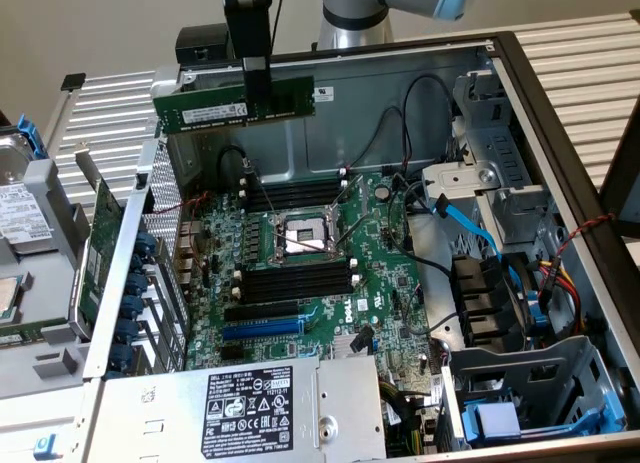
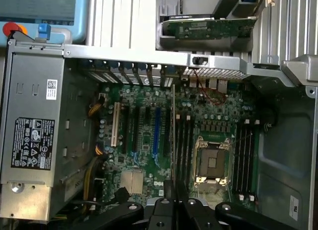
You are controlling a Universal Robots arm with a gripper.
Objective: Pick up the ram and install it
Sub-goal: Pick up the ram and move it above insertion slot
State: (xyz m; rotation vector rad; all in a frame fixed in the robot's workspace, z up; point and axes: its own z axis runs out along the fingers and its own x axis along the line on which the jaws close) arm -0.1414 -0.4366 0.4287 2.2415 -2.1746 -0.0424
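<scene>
Hand [image 1: 258, 95] closed tight on the ram [image 1: 200, 109], level, high above the motherboard [image 1: 392, 275].

Slatted white bench [image 1: 585, 43], open computer case [image 1: 350, 133]

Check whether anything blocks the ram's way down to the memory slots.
Nothing visible does. The hand holds the ram over the open case, with clear air down to the black memory slots; the blue cable lies well aside.

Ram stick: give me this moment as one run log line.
gripper: shut on ram | ram: held in air above open case, not installed | memory slots: empty
</scene>
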